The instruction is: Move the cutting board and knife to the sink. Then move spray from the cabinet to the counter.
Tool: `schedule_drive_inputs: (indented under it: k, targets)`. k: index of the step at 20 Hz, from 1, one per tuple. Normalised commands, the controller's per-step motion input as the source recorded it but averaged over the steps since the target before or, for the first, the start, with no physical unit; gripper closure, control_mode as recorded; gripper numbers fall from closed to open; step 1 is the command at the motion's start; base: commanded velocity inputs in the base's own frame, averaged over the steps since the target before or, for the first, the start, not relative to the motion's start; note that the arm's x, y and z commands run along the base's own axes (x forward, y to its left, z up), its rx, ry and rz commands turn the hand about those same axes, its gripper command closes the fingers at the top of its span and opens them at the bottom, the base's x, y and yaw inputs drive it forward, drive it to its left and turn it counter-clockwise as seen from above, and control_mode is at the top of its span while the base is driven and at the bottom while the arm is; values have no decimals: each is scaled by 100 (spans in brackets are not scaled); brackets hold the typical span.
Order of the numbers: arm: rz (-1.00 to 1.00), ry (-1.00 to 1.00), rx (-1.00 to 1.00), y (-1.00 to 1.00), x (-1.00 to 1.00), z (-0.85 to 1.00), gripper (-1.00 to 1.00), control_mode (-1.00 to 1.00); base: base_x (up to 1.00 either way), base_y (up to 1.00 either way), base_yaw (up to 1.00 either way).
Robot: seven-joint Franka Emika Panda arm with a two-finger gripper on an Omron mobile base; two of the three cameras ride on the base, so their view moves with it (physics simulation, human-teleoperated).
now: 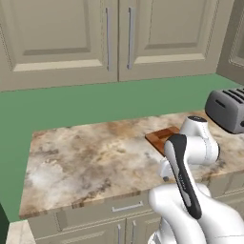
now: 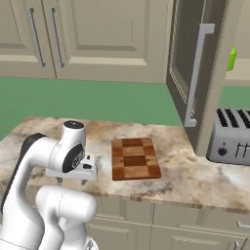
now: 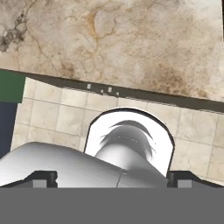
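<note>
Presently: checkered light-and-dark reddish-brown rectangular wooden cutting board, flat on beige-brown marbled stone counter, right of released, empty fingers. Likely stiff, heavy; take by long edges.

Even, bright rendered light with soft faint shadows, no glare, and slightly coarse, pixelated edges throughout.
</note>
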Motion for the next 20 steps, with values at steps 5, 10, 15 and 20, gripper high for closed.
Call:
schedule_drive_inputs:
  k: [5, 10, 15, 20]
  targets:
    - [0, 0, 0, 0, 0, 0, -100, 100, 0, 21, 0]
    - [0, 0, 0, 0, 0, 0, -100, 100, 31, 45, 0]
    - [0, 0, 0, 0, 17, 0, -100, -100, 60, 21, 2]
    - [0, -6, 0, -1, 82, 6, -100, -100, 0, 0, 0]
